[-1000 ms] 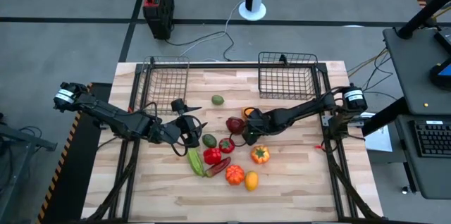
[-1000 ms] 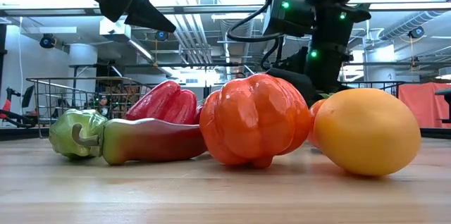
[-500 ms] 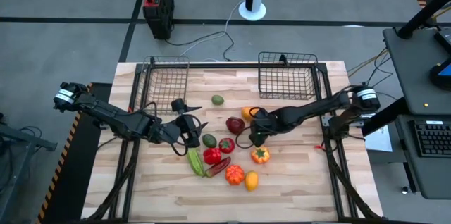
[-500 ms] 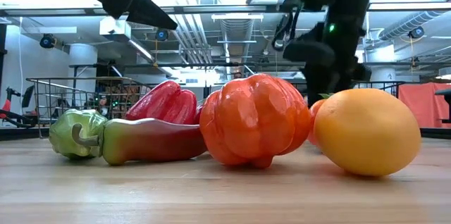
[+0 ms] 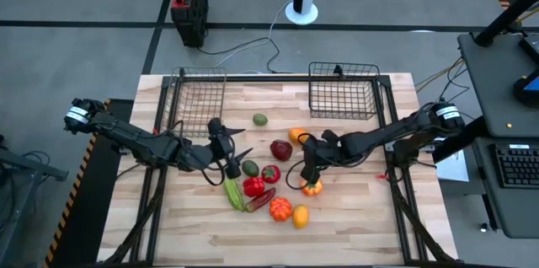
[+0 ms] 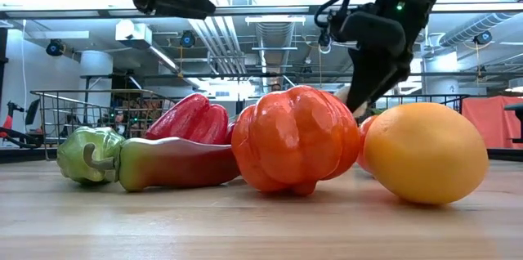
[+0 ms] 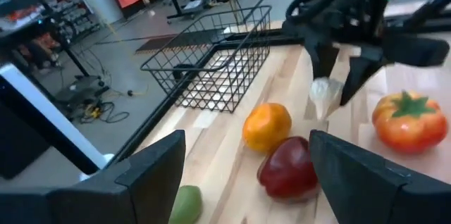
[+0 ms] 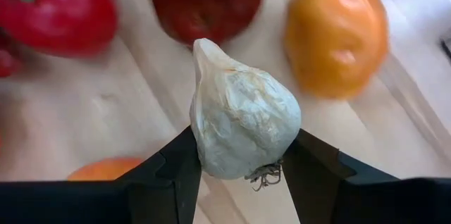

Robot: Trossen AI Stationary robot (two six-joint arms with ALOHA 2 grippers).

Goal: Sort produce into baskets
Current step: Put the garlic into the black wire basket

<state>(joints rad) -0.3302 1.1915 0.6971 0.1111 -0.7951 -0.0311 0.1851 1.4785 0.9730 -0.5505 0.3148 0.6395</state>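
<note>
Over the middle of the wooden table (image 5: 354,217), seen from above, the right gripper (image 5: 306,173) hung among the produce, with an orange tomato-like piece (image 5: 312,187) just below it and a dark maroon piece (image 5: 280,149) a little to its left. Two black wire baskets (image 5: 343,91) stood along the far edge, well away from it. The left gripper (image 5: 234,160) reached in from the other side with its fingers spread apart, a green piece (image 5: 250,168) just beyond them and a red pepper (image 5: 253,186) near.

From table height, the right gripper (image 6: 359,100) came down behind an orange ribbed pepper (image 6: 294,139) and a yellow-orange fruit (image 6: 425,152); a pale scrap showed at its tip. A red-and-green chili (image 6: 151,163) lay off to the side.

In the left wrist view, that arm's own fingers (image 7: 151,175) stood wide, nothing between them. Ahead of them the right gripper (image 7: 335,83) held a small white bulb (image 7: 325,96) above the wood, with an orange fruit (image 7: 267,127) and the maroon piece (image 7: 289,168) just beside it and one basket (image 7: 218,69) farther off.

In the right wrist view, the two dark fingers (image 8: 169,175) were clamped on a white garlic bulb (image 8: 242,122), its roots trailing toward the wrist, lifted over the boards.
</note>
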